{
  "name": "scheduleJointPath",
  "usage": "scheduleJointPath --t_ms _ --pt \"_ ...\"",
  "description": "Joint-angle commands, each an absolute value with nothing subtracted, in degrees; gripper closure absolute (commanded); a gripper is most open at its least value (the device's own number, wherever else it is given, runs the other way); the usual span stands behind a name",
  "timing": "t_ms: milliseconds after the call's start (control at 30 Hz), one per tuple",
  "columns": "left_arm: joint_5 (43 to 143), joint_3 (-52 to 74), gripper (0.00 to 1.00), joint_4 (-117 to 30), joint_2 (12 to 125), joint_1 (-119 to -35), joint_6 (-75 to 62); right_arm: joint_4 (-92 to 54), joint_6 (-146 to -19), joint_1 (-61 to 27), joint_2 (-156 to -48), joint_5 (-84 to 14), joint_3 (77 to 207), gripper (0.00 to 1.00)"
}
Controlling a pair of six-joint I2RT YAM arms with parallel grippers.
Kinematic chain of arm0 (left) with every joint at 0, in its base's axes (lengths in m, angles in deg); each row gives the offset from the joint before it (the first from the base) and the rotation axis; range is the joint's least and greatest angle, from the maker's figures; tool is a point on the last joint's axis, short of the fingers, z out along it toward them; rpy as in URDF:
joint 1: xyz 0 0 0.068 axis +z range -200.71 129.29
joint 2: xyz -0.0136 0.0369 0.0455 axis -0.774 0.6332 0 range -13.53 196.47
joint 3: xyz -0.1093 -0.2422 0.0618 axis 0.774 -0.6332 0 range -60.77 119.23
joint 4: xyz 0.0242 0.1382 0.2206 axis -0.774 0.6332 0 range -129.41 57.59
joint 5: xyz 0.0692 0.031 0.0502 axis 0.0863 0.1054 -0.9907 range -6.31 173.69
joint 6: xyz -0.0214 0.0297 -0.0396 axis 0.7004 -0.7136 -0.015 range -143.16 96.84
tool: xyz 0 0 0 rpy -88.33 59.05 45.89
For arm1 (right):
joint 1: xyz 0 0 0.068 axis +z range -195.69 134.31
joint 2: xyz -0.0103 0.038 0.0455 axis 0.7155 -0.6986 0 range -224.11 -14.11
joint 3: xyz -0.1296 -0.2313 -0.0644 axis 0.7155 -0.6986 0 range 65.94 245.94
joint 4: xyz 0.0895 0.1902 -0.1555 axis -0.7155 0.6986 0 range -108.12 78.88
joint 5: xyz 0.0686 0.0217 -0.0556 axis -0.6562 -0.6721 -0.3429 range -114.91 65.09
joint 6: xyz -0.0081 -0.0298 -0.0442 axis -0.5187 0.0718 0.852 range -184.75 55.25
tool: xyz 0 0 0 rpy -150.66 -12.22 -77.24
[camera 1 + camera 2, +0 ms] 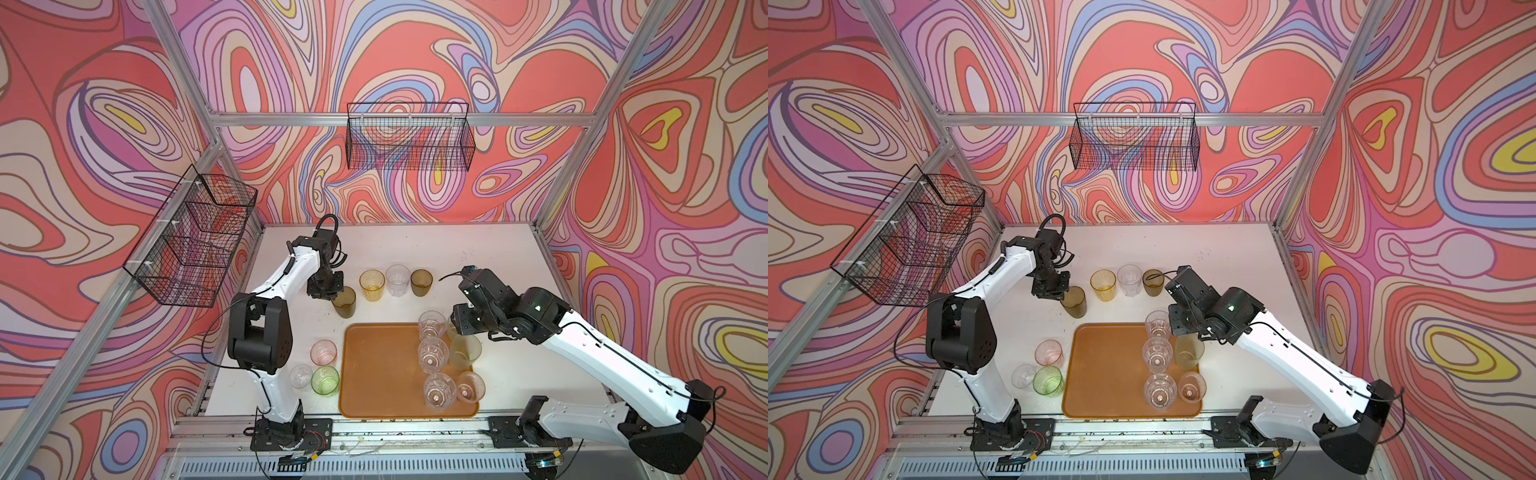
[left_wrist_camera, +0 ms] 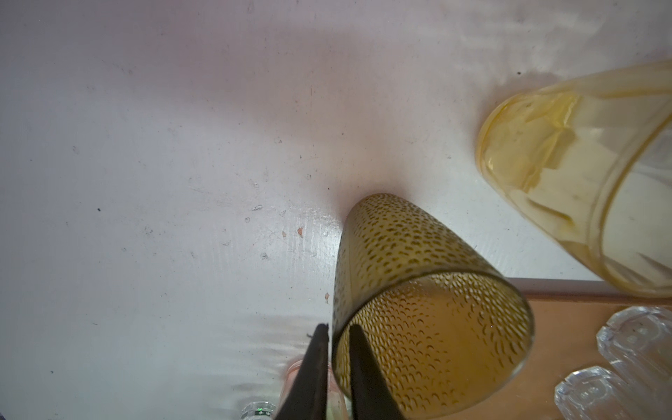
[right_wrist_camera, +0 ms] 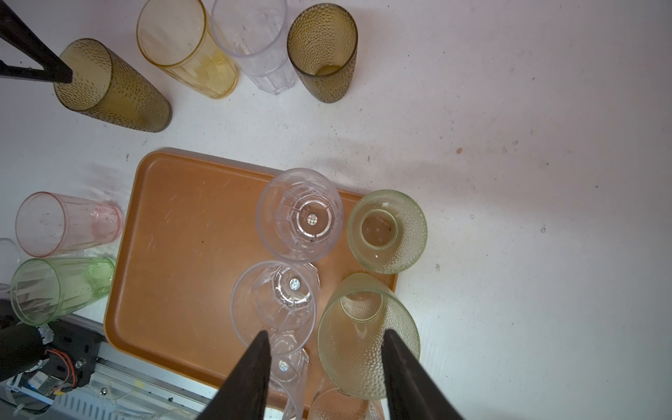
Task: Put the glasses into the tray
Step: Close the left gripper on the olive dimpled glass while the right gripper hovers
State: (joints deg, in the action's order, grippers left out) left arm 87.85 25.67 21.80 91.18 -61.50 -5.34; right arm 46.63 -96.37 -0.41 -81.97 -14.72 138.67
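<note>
Grasp step: left hand nipped onto rim of olive-brown tumbler just beyond tray, right hand half-open, gripping nothing; next, likely lift clear, onto tray.

Orange-brn tray; olive glass w/ dimples.

The flat rectangular orange-brown plastic tray lies near centre, holding three upright clear faceted tumblers in a line, two pale frosted green dimpled tumblers at its right rim, the farther perhaps overhanging, and a pale dimpled tumbler near right. Left of it stand a pink tumbler, a small clear tumbler and a bright green tumbler; beyond it, an olive-brown dimpled tumbler, an amber yellow tumbler, a clear ribbed tumbler and a second olive-brown tumbler.
</note>
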Motion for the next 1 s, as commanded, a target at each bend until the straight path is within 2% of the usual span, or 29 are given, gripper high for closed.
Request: scheduleJointPath --t_ms 0,167,367,700,967 --pt "86.5 27.2 0.87 22.2 92.3 -61.2 -5.3 46.9 -96.9 -0.8 -80.7 -14.4 138.1 0.49" --pt "85.8 27.5 0.90 22.5 92.3 -61.2 -5.5 47.0 -97.0 -0.8 -80.8 -14.4 138.2 0.49" --pt "85.5 27.3 1.00 22.9 91.5 -61.1 -6.1 47.4 -96.9 -0.8 -80.9 -13.9 138.7 0.49" --pt "84.7 28.7 1.00 27.4 88.9 -61.2 -7.8 47.1 -97.5 -0.8 -80.8 -12.9 138.6 0.49" --pt "88.2 29.5 1.00 29.6 86.7 -61.2 -8.9 46.3 -98.2 -0.8 -80.2 -12.6 138.3 0.48"
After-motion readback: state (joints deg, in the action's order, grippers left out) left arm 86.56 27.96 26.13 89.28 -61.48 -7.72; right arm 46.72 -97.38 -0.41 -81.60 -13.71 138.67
